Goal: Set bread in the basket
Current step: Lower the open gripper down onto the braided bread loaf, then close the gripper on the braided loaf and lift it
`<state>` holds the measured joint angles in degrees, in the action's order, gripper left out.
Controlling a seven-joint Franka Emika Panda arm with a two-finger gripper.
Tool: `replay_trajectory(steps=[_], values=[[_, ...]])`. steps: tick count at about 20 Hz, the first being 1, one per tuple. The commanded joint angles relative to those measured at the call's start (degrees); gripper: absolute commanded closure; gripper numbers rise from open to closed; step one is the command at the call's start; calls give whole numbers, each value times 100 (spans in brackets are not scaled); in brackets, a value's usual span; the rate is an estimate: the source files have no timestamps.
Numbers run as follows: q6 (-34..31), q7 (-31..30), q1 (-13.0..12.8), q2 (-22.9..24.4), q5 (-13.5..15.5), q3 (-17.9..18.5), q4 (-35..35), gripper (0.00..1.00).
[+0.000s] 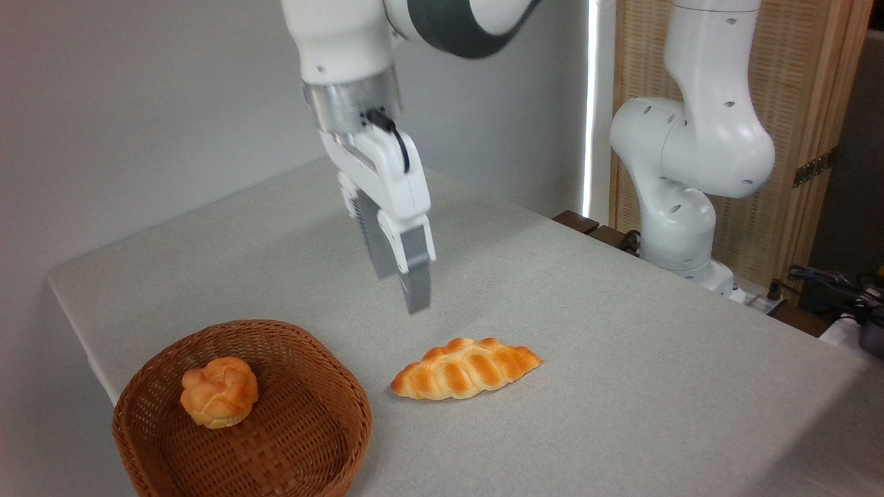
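Note:
The bread (466, 368), a braided golden-orange loaf with pointed ends, lies flat on the grey tablecloth just right of the basket. The basket (314, 449), round, reddish-brown wicker, sits at the table's front left corner. My gripper (400, 291) hangs in the air above the cloth, behind and slightly left of the loaf, pointing down. Its two fingers stand apart with nothing between them, clear of the bread.
A small round knotted bun (219, 391) lies inside the basket on its left side. The arm's white base (680, 228) stands at the table's far right edge. Cables and a dark object (846, 297) lie past the right edge.

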<state>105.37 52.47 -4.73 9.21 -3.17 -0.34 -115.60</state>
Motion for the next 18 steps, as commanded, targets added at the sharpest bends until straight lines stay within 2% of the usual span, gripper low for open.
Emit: replay_trajectory(steps=[1, 4, 7, 15, 16, 17, 18], values=[[711, 211, -151, 274, -464, 86, -945, 0], [1283, 220, -151, 257, -596, 86, -1420, 0], [1478, 220, -151, 213, -1052, 95, -1623, 0], [1987, 211, -151, 134, -1062, 95, -2098, 0], [2031, 211, -151, 125, -1062, 95, -2124, 4], [2066, 211, -151, 116, -1062, 95, -2142, 13], [2075, 203, -151, 108, -1062, 95, -2142, 32]])
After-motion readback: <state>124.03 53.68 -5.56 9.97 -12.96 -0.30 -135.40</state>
